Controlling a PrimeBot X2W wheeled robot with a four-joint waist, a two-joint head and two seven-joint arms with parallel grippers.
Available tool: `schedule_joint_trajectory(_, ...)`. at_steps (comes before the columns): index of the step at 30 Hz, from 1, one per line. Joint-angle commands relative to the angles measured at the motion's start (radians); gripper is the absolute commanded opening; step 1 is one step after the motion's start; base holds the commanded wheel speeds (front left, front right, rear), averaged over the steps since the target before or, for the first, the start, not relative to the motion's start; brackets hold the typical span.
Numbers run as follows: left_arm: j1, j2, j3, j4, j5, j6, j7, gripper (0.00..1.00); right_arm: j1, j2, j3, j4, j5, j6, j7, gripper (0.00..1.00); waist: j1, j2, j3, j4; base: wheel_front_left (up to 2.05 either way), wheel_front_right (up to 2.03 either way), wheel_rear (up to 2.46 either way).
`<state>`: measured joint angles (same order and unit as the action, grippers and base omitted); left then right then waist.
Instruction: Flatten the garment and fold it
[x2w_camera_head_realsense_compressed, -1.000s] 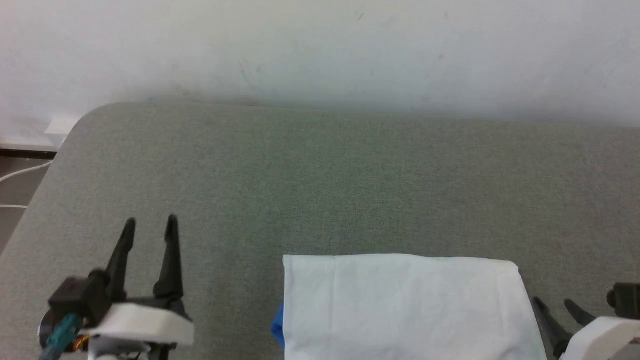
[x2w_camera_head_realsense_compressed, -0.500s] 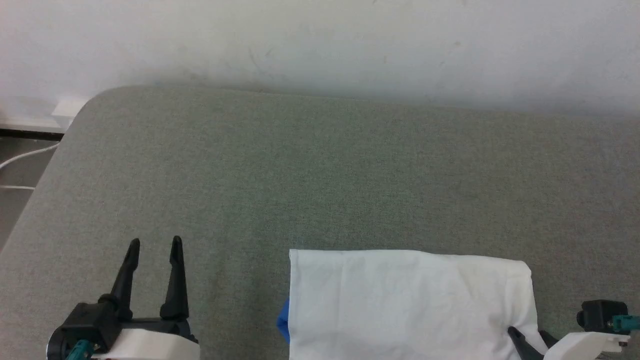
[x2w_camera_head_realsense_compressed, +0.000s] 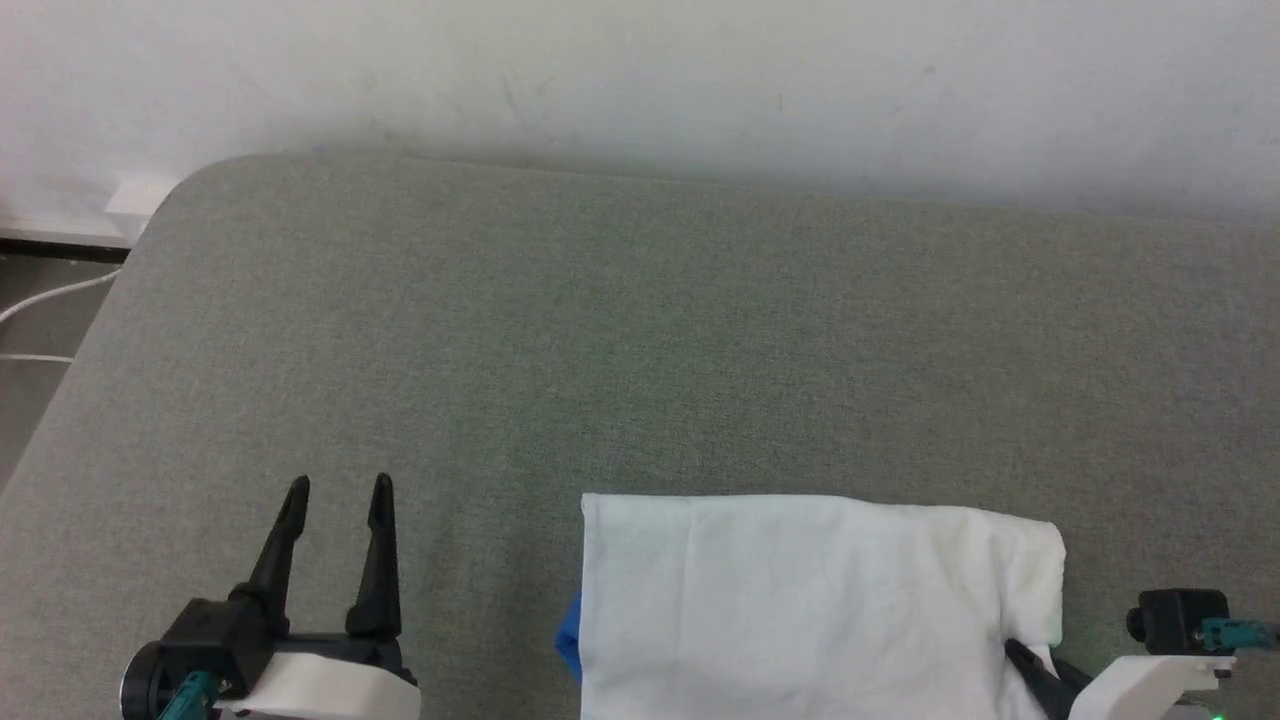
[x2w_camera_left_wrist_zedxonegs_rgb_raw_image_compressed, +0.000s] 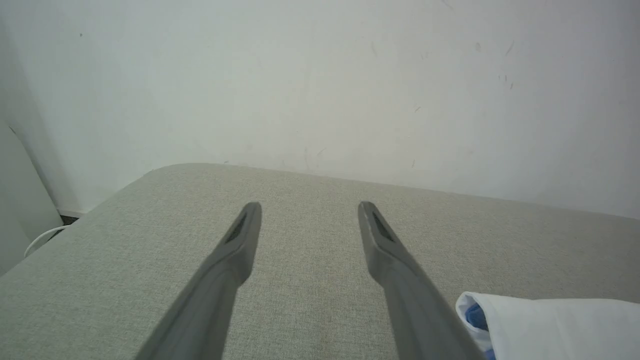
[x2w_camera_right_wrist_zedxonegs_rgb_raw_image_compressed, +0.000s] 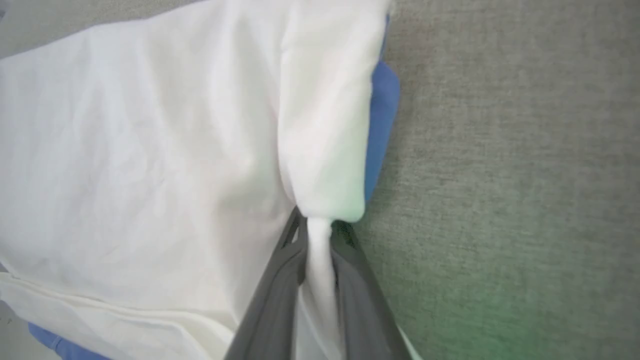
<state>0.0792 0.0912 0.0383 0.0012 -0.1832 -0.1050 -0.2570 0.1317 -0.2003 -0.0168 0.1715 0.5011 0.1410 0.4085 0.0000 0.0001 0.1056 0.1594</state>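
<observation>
The garment (x2w_camera_head_realsense_compressed: 800, 600) lies folded into a white rectangle at the front of the grey-green padded surface, with a bit of blue sleeve peeking out at its left edge. In the right wrist view the garment (x2w_camera_right_wrist_zedxonegs_rgb_raw_image_compressed: 150, 150) shows its white cloth, blue along the right edge. My right gripper (x2w_camera_right_wrist_zedxonegs_rgb_raw_image_compressed: 317, 225) is shut on a pinched fold of that white edge; in the head view the right gripper (x2w_camera_head_realsense_compressed: 1020, 655) sits at the garment's right side. My left gripper (x2w_camera_head_realsense_compressed: 338, 488) stands open over bare padding left of the garment, and in its own view the left gripper (x2w_camera_left_wrist_zedxonegs_rgb_raw_image_compressed: 309, 207) holds nothing.
The padded surface (x2w_camera_head_realsense_compressed: 640, 350) runs back to a white wall (x2w_camera_head_realsense_compressed: 640, 70). Its rounded left corner drops to a floor with a white cable (x2w_camera_head_realsense_compressed: 50, 300). Open padding lies beyond and left of the garment.
My right gripper has come down onto the garment's right edge and shut on it, bunching the cloth there. The head camera has tilted slightly, shifting the whole picture.
</observation>
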Motion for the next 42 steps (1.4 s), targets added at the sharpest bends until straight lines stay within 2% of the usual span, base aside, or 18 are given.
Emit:
schedule_joint_trajectory(1, -0.008, -0.006, 0.006, 0.003, 0.007, -0.005, -0.005, 1.0, -0.008, -0.003, -0.007, 0.035, -0.009, -0.01, -0.001, 0.0, 0.0, -0.0001, -0.005, -0.005, 0.0, 0.0, 0.0)
schedule_joint_trajectory(6, -0.003, -0.014, 0.008, 0.009, 0.015, -0.014, -0.005, 1.0, -0.04, -0.026, -0.122, 0.048, -0.028, -0.01, -0.046, 0.0, 0.0, -0.0001, -0.017, -0.019, 0.0, 0.0, 0.0)
schedule_joint_trajectory(11, -0.003, -0.02, 0.005, 0.013, 0.017, -0.019, -0.005, 1.0, -0.066, -0.044, -0.274, 0.082, -0.096, -0.01, -0.056, 0.0, 0.0, -0.0001, -0.021, -0.03, 0.0, 0.0, 0.0)
schedule_joint_trajectory(17, -0.001, -0.025, 0.005, 0.019, 0.018, -0.022, -0.005, 1.0, -0.072, -0.044, -0.332, 0.068, -0.133, -0.01, -0.041, 0.0, 0.0, -0.0001, -0.027, -0.041, 0.0, 0.0, 0.0)
schedule_joint_trajectory(24, 0.014, -0.029, 0.01, 0.027, 0.018, -0.024, -0.005, 1.0, -0.019, -0.02, -0.281, -0.072, -0.141, -0.01, 0.001, 0.0, 0.0, -0.0001, -0.052, -0.051, 0.0, 0.0, 0.0)
schedule_joint_trajectory(34, 0.024, -0.033, 0.009, 0.031, 0.018, -0.025, -0.005, 1.0, 0.052, -0.004, -0.101, -0.32, -0.109, -0.01, 0.125, 0.0, 0.0, -0.0001, -0.077, -0.051, 0.0, 0.0, 0.0)
schedule_joint_trajectory(42, 0.027, -0.035, 0.002, 0.034, 0.015, -0.025, -0.005, 1.0, 0.012, 0.031, 0.051, -0.381, -0.074, -0.01, 0.165, 0.0, 0.0, -0.0001, -0.087, -0.022, 0.0, 0.0, 0.0)
